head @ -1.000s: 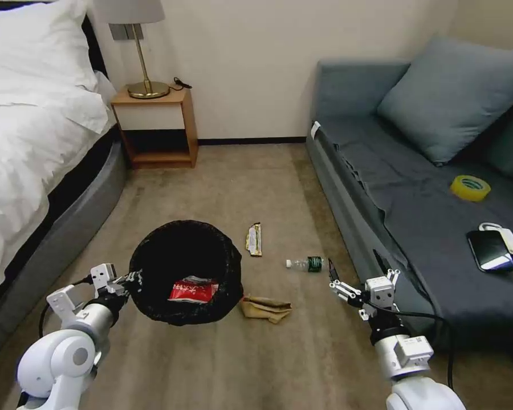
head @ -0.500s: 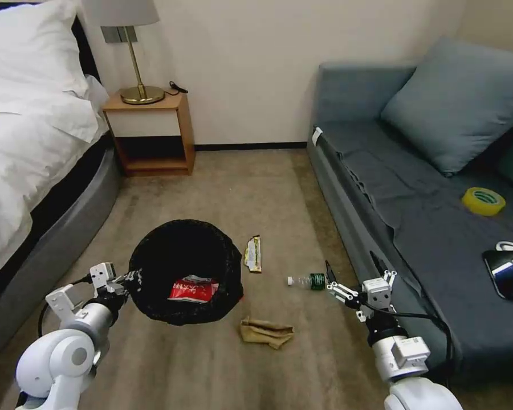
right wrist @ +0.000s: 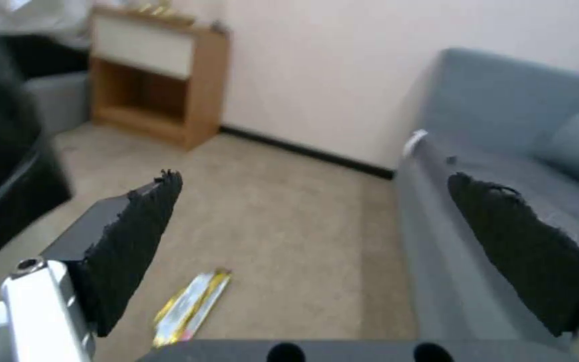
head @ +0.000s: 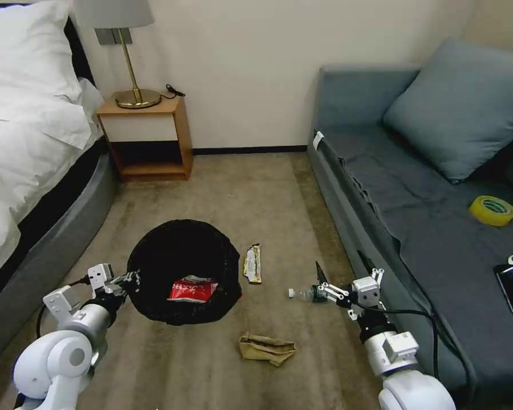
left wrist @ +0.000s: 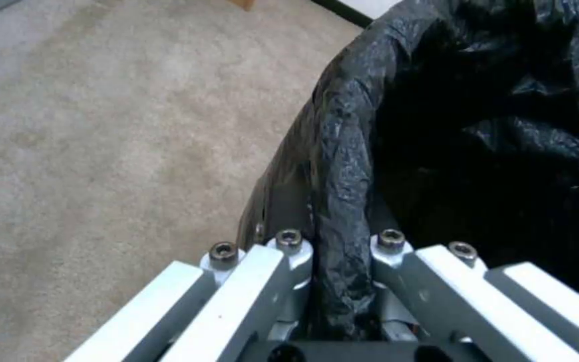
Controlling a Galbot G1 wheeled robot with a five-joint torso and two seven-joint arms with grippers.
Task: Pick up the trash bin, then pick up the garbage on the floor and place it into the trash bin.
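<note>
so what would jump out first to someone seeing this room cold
The round trash bin lined with crinkly black plastic at centre-left, gripped at its rim by the left gripper, with a red-white snack wrapper inside. Then the litter on the beige carpet: a gold-green bar wrapper, a crumpled brown paper bag, and a clear bottle under the open right gripper.

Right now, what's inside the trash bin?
The trash bin, held by the left gripper, contains a red-white snack wrapper. Anything beneath it, or against the near wall, is hidden.
</note>
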